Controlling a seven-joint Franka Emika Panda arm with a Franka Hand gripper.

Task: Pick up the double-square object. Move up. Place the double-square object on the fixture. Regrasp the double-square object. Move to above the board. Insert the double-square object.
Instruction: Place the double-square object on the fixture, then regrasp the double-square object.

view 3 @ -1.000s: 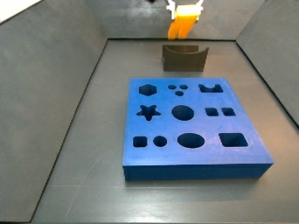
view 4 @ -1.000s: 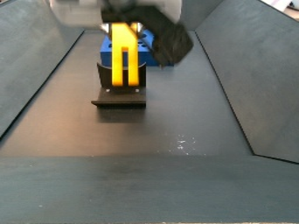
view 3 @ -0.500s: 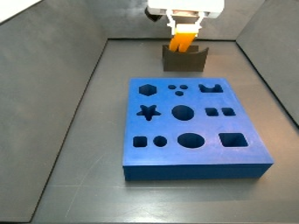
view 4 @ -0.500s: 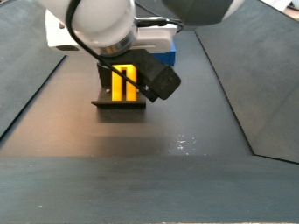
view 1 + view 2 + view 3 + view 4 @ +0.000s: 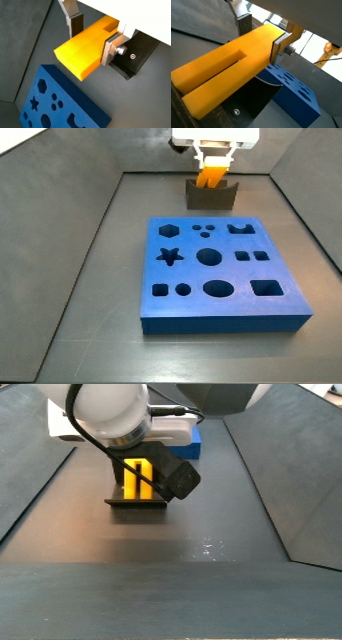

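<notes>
The yellow-orange double-square object [image 5: 210, 176] leans at a slant in the notch of the dark fixture [image 5: 210, 198] at the far end of the floor. It also shows in the side view [image 5: 139, 476], with the fixture [image 5: 136, 502] under it. My gripper [image 5: 211, 158] is directly above, its fingers on either side of the bar's upper part. In both wrist views the bar [image 5: 83, 55] [image 5: 224, 65] lies against both fingers. The gripper [image 5: 92, 40] [image 5: 262, 37] is closed on the bar. The blue board [image 5: 221, 278] lies nearer, in front of the fixture.
Grey sloping walls [image 5: 80, 218] enclose the floor on both sides and at the back. The board's cutouts include a hexagon, a star, circles and squares. A corner of the board [image 5: 195, 446] shows behind the arm.
Since one second ago the gripper has come down with the bar and set it into the fixture's notch. Since half a second ago little has moved.
</notes>
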